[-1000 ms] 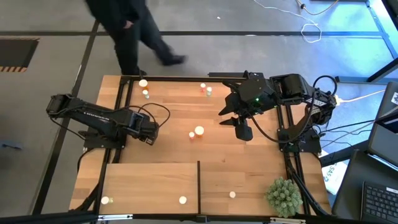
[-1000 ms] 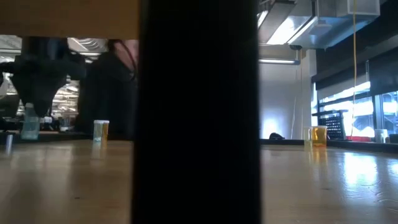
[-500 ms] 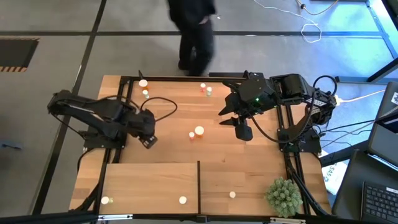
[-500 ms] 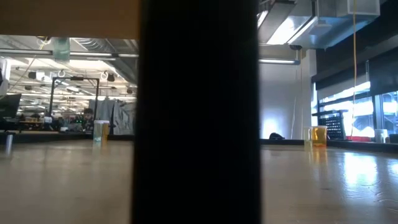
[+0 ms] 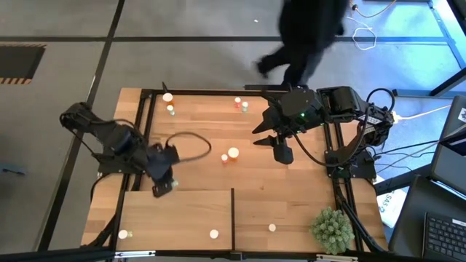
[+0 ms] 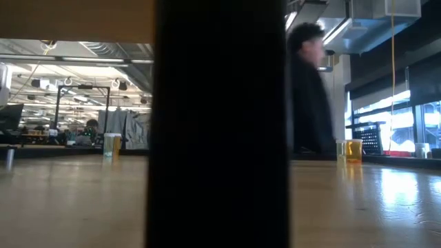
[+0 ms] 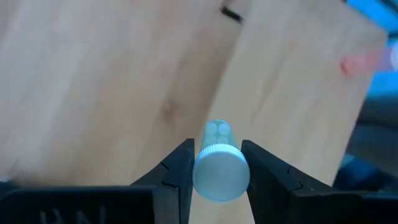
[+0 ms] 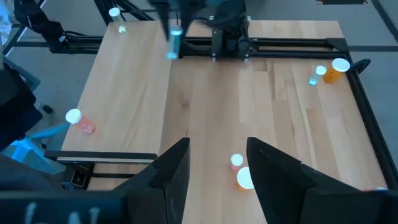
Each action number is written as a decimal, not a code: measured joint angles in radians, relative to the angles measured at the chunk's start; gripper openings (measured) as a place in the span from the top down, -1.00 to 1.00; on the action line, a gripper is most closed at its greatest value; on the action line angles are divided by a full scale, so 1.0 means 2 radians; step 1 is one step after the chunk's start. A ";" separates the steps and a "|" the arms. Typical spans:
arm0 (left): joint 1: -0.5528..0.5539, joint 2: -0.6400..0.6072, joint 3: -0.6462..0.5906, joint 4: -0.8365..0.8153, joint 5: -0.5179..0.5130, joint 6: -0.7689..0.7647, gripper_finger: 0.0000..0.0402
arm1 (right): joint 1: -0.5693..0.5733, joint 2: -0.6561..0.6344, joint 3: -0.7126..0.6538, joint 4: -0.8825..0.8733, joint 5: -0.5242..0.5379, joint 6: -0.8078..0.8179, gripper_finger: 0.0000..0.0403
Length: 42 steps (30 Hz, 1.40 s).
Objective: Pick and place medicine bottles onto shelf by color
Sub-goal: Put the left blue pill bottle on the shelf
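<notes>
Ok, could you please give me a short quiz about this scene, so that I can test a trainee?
1. True or false: the left hand is empty.
2. In the high view, how many bottles stand on the shelf on the plant's side of the divider? A) one B) three C) none
3. Fill in the word: the fingers of the right hand, above the table, are ____.

Key:
1. False. It grips a white-capped bottle.
2. A
3. open
</notes>
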 joint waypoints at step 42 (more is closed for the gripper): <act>-0.264 0.223 0.133 -0.048 -0.024 -0.445 0.47 | -0.002 0.000 0.000 0.041 -0.232 -0.157 0.21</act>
